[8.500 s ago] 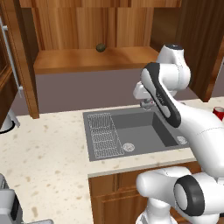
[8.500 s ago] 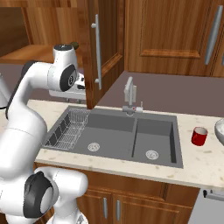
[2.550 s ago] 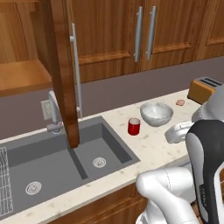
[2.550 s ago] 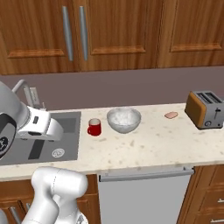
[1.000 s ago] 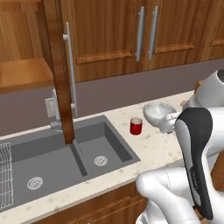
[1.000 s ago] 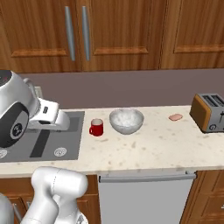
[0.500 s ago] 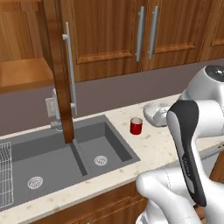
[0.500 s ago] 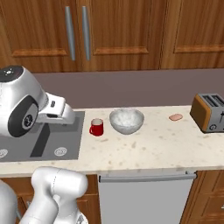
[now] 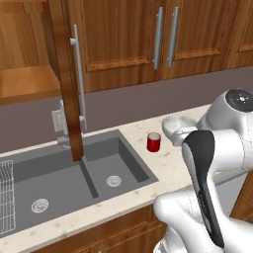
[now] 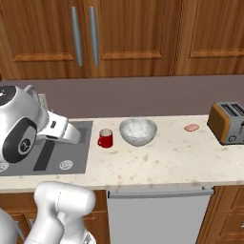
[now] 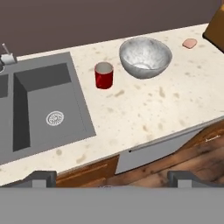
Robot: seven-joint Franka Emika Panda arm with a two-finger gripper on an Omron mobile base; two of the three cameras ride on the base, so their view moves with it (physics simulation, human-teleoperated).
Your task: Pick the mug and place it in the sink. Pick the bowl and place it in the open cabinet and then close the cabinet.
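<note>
The small red mug (image 11: pixel 104 75) stands upright on the speckled counter just right of the dark grey sink (image 11: pixel 39 105); I also see the mug (image 10: pixel 105 138) and mug (image 9: pixel 153 142) from the base. The grey-white bowl (image 11: pixel 145 57) sits right beside it, empty; the bowl (image 10: pixel 137 131) is clear from the right, while my arm half hides the bowl (image 9: pixel 173 125) from the left. My gripper (image 11: pixel 112 178) hangs open over the counter's front edge, well short of the mug, holding nothing. The cabinet door (image 9: pixel 69 84) stands open over the sink (image 9: pixel 74 173), showing its shelf (image 9: pixel 24 81).
A toaster (image 10: pixel 228 122) stands at the counter's far right, with a small pink item (image 10: pixel 192 127) near it. A faucet (image 9: pixel 63 123) rises behind the sink and a white wire rack (image 9: pixel 5 197) lies in its left basin. Closed wall cabinets (image 10: pixel 86 33) hang above.
My arm has shifted slightly down in front of the bowl in the left base view. The mug and the bowl have stayed where they were, and the gripper has stayed open.
</note>
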